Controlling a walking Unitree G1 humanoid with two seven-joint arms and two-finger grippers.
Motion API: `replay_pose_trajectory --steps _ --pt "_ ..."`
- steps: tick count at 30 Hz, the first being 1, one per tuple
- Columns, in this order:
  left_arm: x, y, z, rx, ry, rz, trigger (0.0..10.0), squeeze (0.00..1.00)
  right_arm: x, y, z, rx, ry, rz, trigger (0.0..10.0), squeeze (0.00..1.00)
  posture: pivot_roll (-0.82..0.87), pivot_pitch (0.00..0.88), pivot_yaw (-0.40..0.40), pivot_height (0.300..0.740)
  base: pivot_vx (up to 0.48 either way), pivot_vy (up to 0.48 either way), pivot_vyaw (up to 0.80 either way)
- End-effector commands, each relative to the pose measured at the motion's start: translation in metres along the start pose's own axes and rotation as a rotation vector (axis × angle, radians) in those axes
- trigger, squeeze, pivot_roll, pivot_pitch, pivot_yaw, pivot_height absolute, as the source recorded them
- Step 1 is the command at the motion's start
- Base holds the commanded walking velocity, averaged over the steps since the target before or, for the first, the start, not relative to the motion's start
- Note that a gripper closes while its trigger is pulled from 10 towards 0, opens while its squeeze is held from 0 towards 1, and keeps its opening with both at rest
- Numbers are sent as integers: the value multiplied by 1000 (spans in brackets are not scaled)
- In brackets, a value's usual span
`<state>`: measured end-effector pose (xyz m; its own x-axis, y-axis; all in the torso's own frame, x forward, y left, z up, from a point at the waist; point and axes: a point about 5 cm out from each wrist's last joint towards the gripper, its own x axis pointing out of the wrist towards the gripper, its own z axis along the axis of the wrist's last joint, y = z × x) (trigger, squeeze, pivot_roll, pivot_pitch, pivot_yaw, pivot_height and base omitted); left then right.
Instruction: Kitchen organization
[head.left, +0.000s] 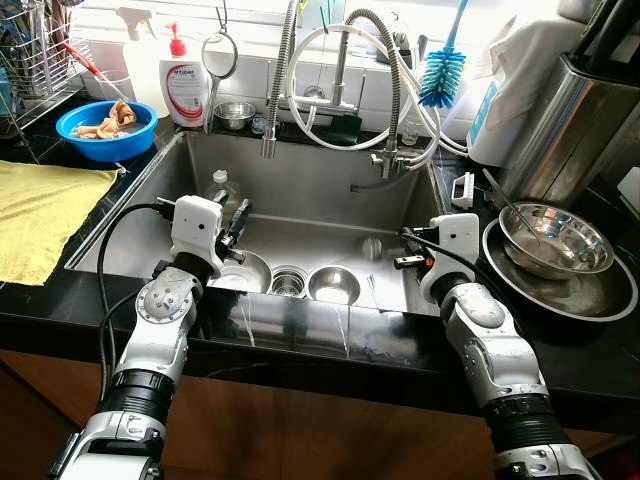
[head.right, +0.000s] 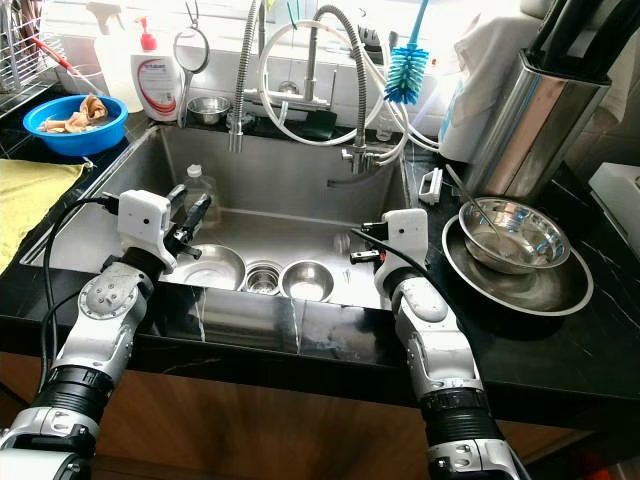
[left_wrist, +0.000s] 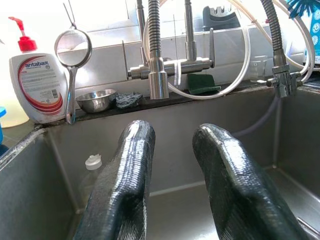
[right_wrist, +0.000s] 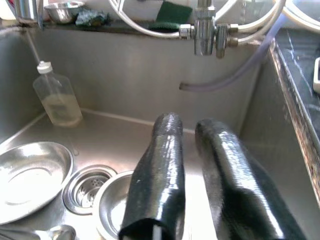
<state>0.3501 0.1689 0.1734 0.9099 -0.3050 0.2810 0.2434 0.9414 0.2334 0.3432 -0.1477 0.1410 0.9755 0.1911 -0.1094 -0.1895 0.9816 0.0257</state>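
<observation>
both jaws parted, empty; two sink bowls (right_wrist: 30, 177) (right_wrist: 112, 207)

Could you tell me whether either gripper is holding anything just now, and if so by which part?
Nothing is held. The left gripper and the right gripper both hover over the sink, fingers apart with nothing between them.

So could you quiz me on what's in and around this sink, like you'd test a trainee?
1. True or false: the blue bowl sits inside the sink.
2. What stands in the sink's back left corner? A) clear plastic bottle B) kettle C) mug
3. Fill in: the strainer hangs beside the ___ bottle.

Key
1. False; it is on the counter, left of the sink.
2. A, the clear plastic bottle.
3. Soap; the soap bottle has a red pump.
</observation>
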Motion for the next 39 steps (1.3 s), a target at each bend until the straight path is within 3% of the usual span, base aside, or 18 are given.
replay_pose_trajectory --steps 1,6,7,8,13,22,31,39 --pt "4 0 5 18 -14 -12 10000 0 2 -3 8 2 -30 -12 10000 949 127 0 -92 740 0 0 0" --pt "4 -1 5 16 -13 -17 10000 0 0 -2 10 -15 -50 -27 10000 929 129 0 -94 740 0 0 0" --pt "4 -1 5 16 -13 -17 10000 0 0 -2 12 -32 -59 -36 10000 875 129 0 -94 740 0 0 0" --pt "4 -1 5 15 -14 -17 10000 0 -2 -2 18 -64 -93 -55 10000 0 128 0 -94 740 0 0 0" --pt "4 -3 4 13 -15 -23 10000 0 -13 -8 39 -101 -214 -174 10000 0 121 0 -93 740 0 0 0" --pt "2 -5 4 10 -15 -36 10000 0 -42 -21 29 -27 -222 -377 10000 0 117 0 -91 740 0 0 0" --pt "2 -9 3 4 -16 -53 10000 0 -63 -21 18 -36 -191 -391 10000 0 110 0 -87 740 0 0 0" --pt "4 -7 5 6 -15 -55 10000 0 -63 -22 11 21 -139 -436 10000 0 110 0 -82 740 0 0 0"
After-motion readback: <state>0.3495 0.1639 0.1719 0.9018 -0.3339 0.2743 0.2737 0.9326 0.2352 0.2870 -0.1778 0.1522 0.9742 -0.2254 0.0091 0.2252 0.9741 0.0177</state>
